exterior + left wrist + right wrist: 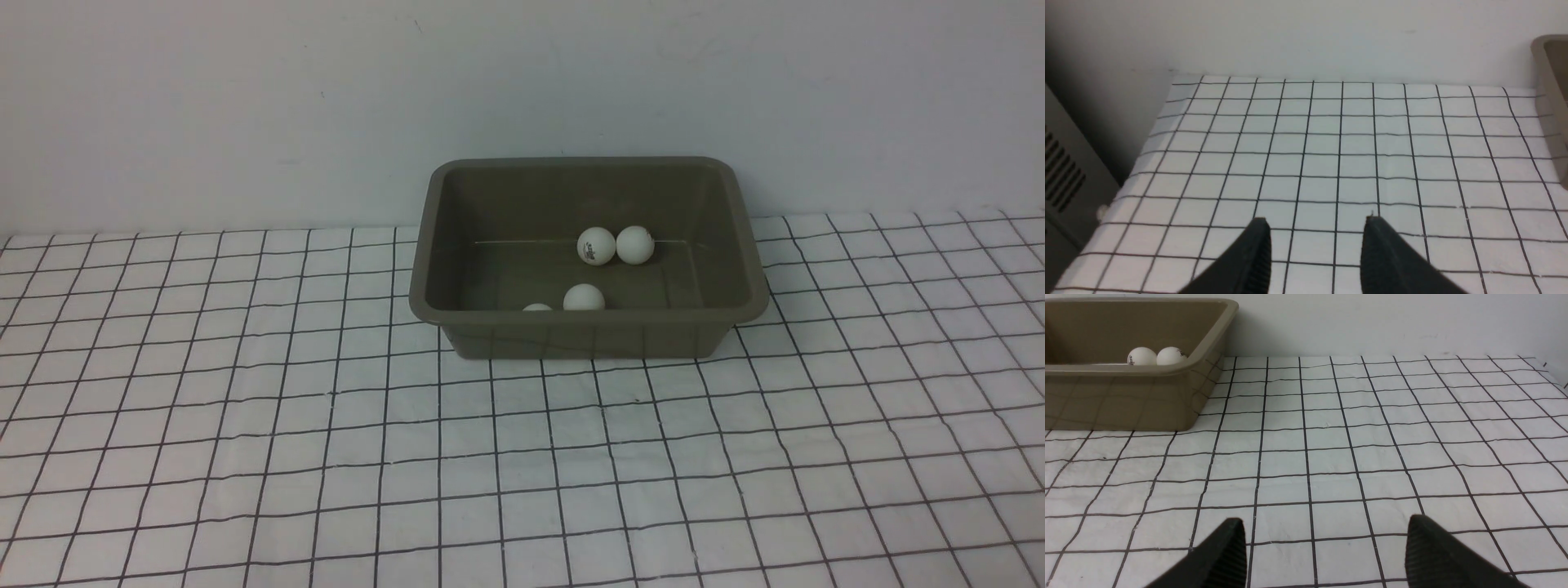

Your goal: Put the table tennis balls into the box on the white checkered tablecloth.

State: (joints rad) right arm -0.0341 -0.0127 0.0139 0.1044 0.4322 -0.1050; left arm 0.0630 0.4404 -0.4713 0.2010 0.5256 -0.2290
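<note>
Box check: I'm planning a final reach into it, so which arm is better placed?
Right. The right gripper is open and empty, and its camera sees the box close, two table tennis balls showing. The left wrist view catches only the box's corner.

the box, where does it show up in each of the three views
Front view: the box stands centre, toward the wall, with four balls inside.
Left wrist view: only a corner of its rim shows at the right edge.
Right wrist view: it fills the upper left, two balls visible over the rim.
Shared landmark: the white checkered tablecloth under the box, meeting the pale wall behind.
</note>
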